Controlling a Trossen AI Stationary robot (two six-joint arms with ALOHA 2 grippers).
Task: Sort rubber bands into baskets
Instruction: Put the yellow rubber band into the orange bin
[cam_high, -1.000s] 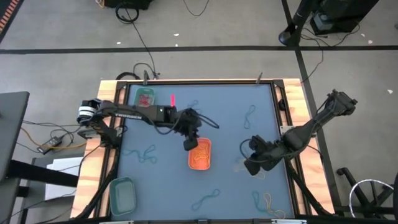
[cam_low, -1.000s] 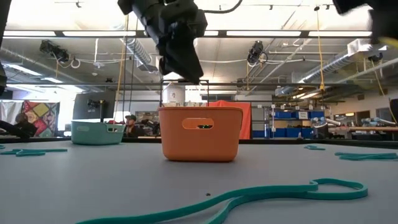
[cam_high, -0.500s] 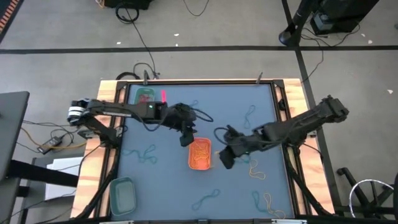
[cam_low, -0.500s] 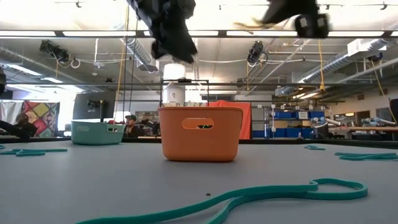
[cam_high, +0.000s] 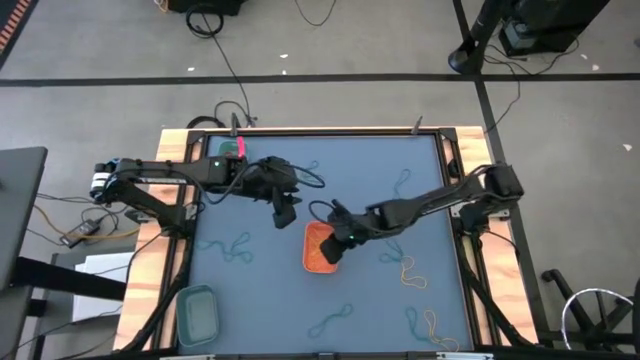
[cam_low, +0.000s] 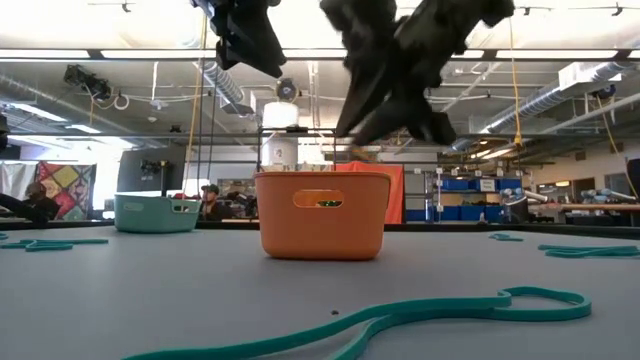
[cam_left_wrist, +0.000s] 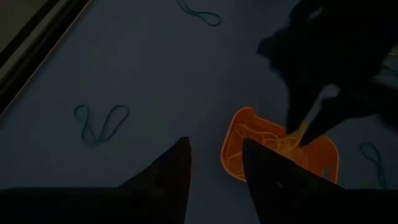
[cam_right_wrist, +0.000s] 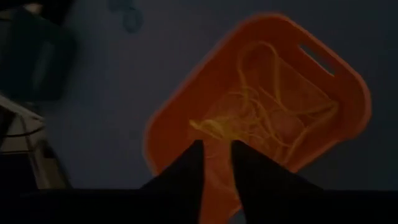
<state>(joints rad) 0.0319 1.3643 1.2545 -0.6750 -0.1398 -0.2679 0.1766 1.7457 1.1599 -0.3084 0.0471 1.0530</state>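
Three baskets on the table, right gripper (cam_high: 333, 251) still moving directly over the orange basket (cam_high: 314, 257) to drop an orange-yellow band.

Right gripper's fingers (cam_right_wrist: 184, 169) stand slightly apart, tips nearly meeting; an orange-yellow rubber band (cam_right_wrist: 211, 132) trails just beyond them into the tangle of like bands (cam_right_wrist: 267, 106) below, so I judge it a release in progress, colour matched to basket. Left gripper (cam_high: 284, 213) hangs up and to the far side of the orange basket, fingers (cam_left_wrist: 174, 171) spread, holding nothing, likely clearing room. Counted: orange basket under the right gripper, bright green basket (cam_high: 232, 153) beyond the left gripper, teal-green basket (cam_high: 198, 311) well off at the near left corner. Loose on the mat: about six teal bands (cam_high: 330, 322), two orange-yellow bands (cam_high: 408, 270) near the right gripper's side.
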